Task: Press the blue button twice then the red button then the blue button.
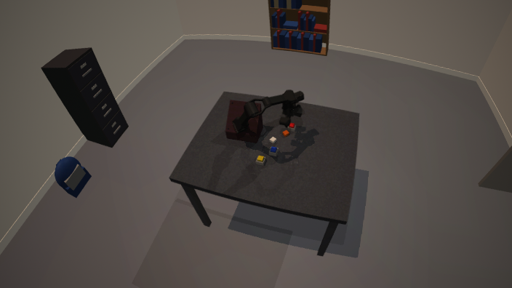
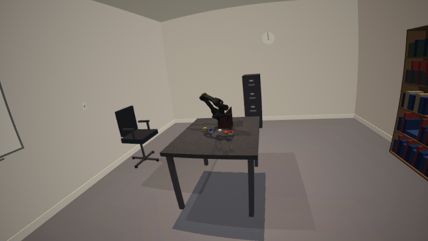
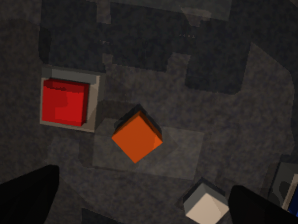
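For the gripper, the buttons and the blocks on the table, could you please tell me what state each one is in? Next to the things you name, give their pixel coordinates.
Gripper (image 3: 147, 185): open, raised above the table.
Red button (image 1: 292, 125) (image 2: 230, 131) (image 3: 65, 102): not being pressed.
Blue button (image 1: 273, 149) (image 2: 211, 129): not being pressed.
Yellow button (image 1: 260, 158) (image 2: 205, 128): not being pressed.
Orange block (image 1: 286, 133) (image 2: 225, 132) (image 3: 137, 138): on the table, not held.
White block (image 1: 273, 140) (image 2: 219, 130) (image 3: 206, 207): on the table, not held.

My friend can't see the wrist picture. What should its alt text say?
The open claw hangs above a dark table; a red button, an orange block and a white block show below.
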You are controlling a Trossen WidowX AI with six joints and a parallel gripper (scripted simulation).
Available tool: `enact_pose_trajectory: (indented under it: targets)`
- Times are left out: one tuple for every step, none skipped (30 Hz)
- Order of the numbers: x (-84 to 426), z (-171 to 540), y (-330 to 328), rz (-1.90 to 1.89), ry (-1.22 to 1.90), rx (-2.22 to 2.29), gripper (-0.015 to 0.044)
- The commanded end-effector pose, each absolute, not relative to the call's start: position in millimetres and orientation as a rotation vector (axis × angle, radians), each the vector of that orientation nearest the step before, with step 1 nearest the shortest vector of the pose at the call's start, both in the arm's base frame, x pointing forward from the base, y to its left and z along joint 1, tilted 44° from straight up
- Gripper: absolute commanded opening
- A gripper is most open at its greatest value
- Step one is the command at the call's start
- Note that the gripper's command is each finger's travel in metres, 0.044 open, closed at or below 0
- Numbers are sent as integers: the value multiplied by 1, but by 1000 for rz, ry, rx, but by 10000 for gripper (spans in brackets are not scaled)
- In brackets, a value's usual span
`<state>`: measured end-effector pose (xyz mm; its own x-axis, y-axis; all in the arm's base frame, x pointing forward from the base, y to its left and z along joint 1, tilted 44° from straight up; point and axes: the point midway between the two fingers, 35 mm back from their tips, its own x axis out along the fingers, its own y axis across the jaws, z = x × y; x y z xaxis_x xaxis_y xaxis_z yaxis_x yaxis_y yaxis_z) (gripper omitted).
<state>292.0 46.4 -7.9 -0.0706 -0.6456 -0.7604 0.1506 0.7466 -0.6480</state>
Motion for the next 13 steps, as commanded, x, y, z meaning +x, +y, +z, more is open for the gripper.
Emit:
enact_pose_trajectory:
  targets:
    - [289,-49,103,-705,1518,-433,400]
    - [287,-57,113,-710,1517,-435,400]
    - [284,-66,124,-716,1515,-438,400]
    - [280,-74,134,-722,1513,-441,400]
    - [277,-81,141,-728,1511,-444,400]
    - [276,-84,144,-730,1510,-445,400]
    - [276,-84,145,-731,1510,-446,400]
    - [276,-84,145,-731,1510,-446,400]
    - [276,-84,145,-731,1510,-446,400]
    - [276,-84,145,-731,1510,-446,400]
    - [276,-84,145,-731,1510,-446,400]
    - [276,-84,145,-731,1510,-446,400]
    - [276,-84,145,-731,1510,-446,400]
